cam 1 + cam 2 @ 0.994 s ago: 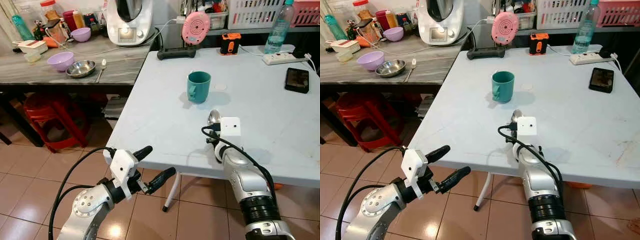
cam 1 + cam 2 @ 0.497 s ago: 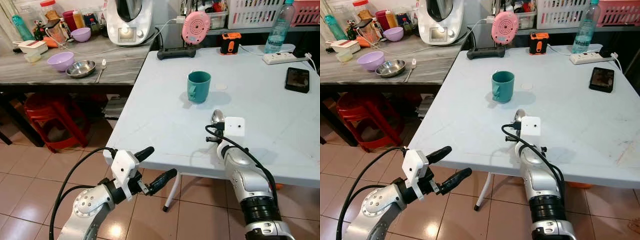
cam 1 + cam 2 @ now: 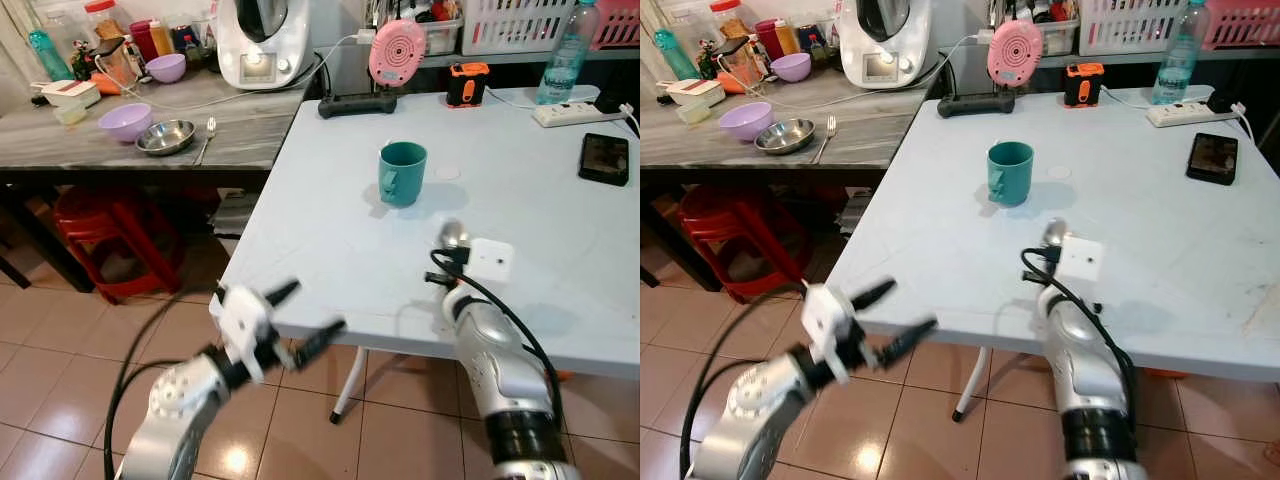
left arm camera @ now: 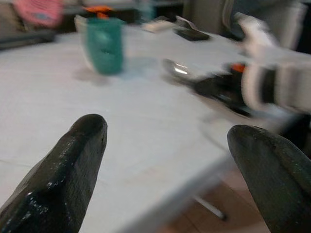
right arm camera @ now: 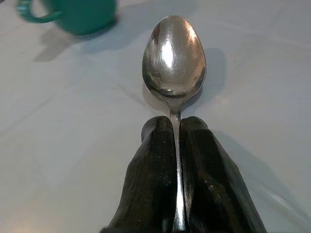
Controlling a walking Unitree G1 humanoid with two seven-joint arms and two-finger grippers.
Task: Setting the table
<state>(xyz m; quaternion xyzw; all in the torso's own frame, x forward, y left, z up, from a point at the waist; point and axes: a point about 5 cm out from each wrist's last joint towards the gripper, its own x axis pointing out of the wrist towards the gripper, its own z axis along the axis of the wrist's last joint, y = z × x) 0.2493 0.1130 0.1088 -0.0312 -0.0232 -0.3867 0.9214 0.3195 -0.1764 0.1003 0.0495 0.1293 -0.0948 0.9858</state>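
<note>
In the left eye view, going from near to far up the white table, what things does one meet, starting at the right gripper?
right gripper → spoon → green mug → black charger base → pink round device

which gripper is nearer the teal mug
Right. The right gripper, shut on the spoon, is over the table just short of the teal mug. The left gripper hangs open off the table's near edge.

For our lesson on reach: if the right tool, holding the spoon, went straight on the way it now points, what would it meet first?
Probably nothing soon: past the right tool and its spoon lies bare table. The green mug stands off to one side, though depth is unclear.
</note>
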